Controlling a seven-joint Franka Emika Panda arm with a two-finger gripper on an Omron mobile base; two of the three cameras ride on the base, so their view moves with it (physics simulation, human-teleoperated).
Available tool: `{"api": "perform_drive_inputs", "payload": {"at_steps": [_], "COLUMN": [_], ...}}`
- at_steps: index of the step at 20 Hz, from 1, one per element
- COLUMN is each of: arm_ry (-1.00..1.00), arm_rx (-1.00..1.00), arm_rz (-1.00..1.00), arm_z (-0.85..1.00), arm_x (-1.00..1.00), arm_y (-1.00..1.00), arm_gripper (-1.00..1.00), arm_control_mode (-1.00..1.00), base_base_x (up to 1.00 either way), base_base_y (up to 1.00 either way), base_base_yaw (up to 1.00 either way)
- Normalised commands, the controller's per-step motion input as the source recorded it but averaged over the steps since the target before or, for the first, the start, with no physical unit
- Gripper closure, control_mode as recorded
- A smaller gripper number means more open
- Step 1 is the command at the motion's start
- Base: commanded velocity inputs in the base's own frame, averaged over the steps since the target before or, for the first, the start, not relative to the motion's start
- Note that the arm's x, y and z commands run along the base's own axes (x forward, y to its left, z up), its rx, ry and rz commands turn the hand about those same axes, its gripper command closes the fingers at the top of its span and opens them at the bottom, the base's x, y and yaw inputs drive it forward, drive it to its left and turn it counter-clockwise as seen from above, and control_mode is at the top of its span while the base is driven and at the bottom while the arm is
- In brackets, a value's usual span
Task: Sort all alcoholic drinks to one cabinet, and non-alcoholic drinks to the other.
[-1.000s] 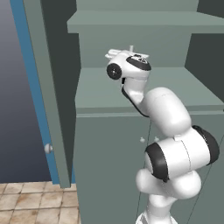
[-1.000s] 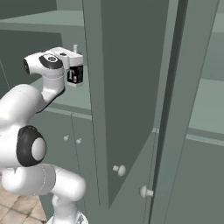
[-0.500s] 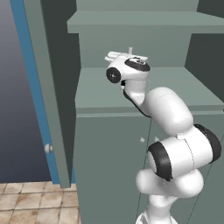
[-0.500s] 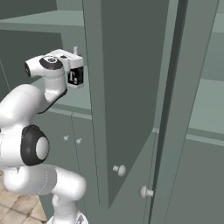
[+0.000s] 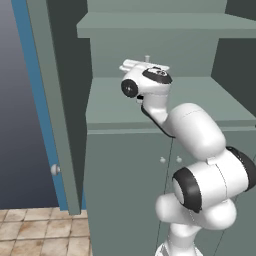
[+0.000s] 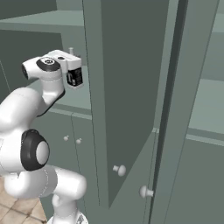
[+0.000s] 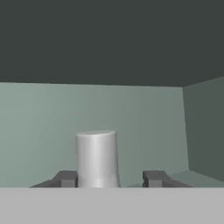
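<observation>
In the hand view, a grey cap (image 7: 96,157) rises at lower centre, between the two dark fingertips of the gripper (image 7: 109,178); by its grey top it is probably the teal bottle, one of the non-alcoholic drinks, though the body below the cap is hidden behind the gripper's grey housing. The left tip sits right against the cap and the right tip stands clear of it with a visible gap, so the jaws are partly open and not squeezing it; whether the left tip touches I cannot tell. Behind the cap is the pale green back wall of the cabinet (image 7: 131,113), so the bottle stands inside, on the shelf (image 5: 105,107) that shows mid-frame in the left base view, where the hand (image 5: 145,82) reaches in at upper centre. In the right base view the hand (image 6: 65,70) sits at upper left beside an open cabinet door (image 6: 122,87). Judging by its look, the bottle is stiff plastic, light, smooth and somewhat slippery, and top-heavy if nudged at the cap; the wider body under the cap is the safer hold. Count: one bottle cap, two fingertips, one open door near the hand
</observation>
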Motion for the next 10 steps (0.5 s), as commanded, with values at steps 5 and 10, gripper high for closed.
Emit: {"api": "perform_drive_inputs", "payload": {"at_steps": [5, 10], "arm_ry": [0.0, 0.0], "arm_rx": [0.0, 0.0], "arm_rz": [0.0, 0.0], "arm_z": [0.0, 0.01], "arm_x": [-0.08, -0.04], "arm_y": [0.0, 0.0], "arm_gripper": [-1.0, -1.0], "arm_control_mode": [-1.0, -1.0], "base_base_x": [0.0, 0.0], "base_base_y": [0.0, 0.0], "base_base_yaw": [0.0, 0.0]}}
